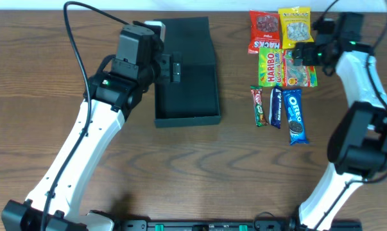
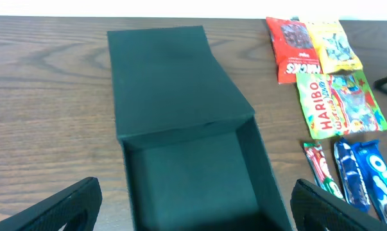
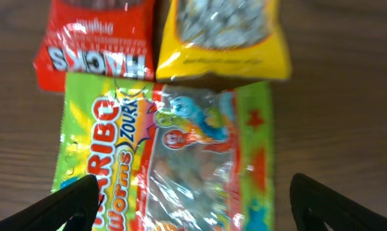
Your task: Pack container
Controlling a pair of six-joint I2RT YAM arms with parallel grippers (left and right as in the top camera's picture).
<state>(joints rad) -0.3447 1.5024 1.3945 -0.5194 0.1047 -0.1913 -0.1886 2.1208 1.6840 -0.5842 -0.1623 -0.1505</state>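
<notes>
On the wooden table (image 1: 39,77) the left arm reaches in from 7 o'clock. The left gripper (image 2: 194,205) hangs over the 9 o'clock rim of the container (image 1: 187,120), near the hinge. Its fingers (image 2: 71,205) are spread wide apart, and in the wrist view they straddle the open tray with nothing between them. The container sits just toward 12 o'clock of the table's middle. It is black and open, and its lid flap (image 1: 188,37) is laid back toward 12 o'clock. Well apart from it, toward 2 o'clock, the snacks lie in a cluster. A red Hacks bag (image 1: 264,31) is side by side with a yellow bag (image 1: 294,25). Below them, toward 6 o'clock, is a green Haribo bag (image 1: 273,67). Further toward 6 o'clock is a row of a red-and-green bar (image 1: 259,106), a dark blue bar (image 1: 276,107) and an Oreo packet (image 1: 296,116). The right arm comes in from 4 o'clock. The right gripper (image 3: 193,205) hovers over the Haribo bag, its fingers (image 3: 74,205) held apart on either side of the packet. Whether they touch it cannot be told.
</notes>
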